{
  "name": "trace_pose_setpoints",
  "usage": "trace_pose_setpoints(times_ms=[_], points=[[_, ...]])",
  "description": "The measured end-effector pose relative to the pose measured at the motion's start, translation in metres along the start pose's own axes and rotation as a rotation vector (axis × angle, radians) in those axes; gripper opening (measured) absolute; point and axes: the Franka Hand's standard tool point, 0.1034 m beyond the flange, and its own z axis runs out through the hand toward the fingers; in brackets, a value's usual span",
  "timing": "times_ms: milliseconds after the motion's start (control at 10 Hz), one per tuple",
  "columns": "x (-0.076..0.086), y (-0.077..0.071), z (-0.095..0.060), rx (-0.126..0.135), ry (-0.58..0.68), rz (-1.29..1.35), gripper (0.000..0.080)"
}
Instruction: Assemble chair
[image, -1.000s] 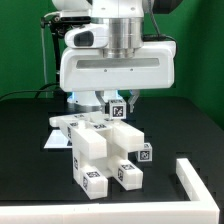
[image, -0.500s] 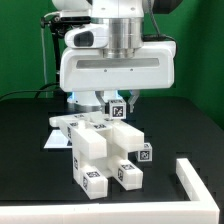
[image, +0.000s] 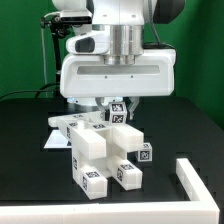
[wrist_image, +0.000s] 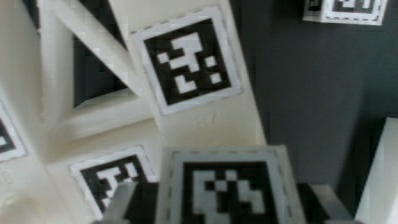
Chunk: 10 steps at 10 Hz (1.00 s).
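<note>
The exterior view shows the whole scene. The chair (image: 97, 150) stands on the black bench (image: 30, 175), made of thick white bars with black-and-white square tags on several faces. The hand (image: 116, 106) is directly above the chair, and its fingers come down onto the top of the chair, where one small tagged block sticks up. A low white wall (image: 196, 178) lies on the bench to the exterior view's right of the chair, well apart from it.

The wrist view shows the chair from very near: the panel with crossing braces (wrist_image: 71, 95), a large tag (wrist_image: 189, 60) beside it, and several more tagged faces near the picture's edges.

The hand is closed, gripping this small tagged block at the top of the chair. The wrist picture is blurred, so the exact contact of the fingers is hard to see.
</note>
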Motion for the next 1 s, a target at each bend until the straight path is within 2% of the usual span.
trace_pose_setpoints(times_ms=[600, 700, 800, 1000], points=[[0.0000, 0.0001, 0.0001, 0.000, 0.000, 0.000, 0.0274], [-0.0001, 0.0001, 0.0001, 0.000, 0.000, 0.000, 0.0489], [-0.0001, 0.0001, 0.0001, 0.000, 0.000, 0.000, 0.0598], [-0.0001, 0.0001, 0.0002, 0.000, 0.000, 0.000, 0.0648]])
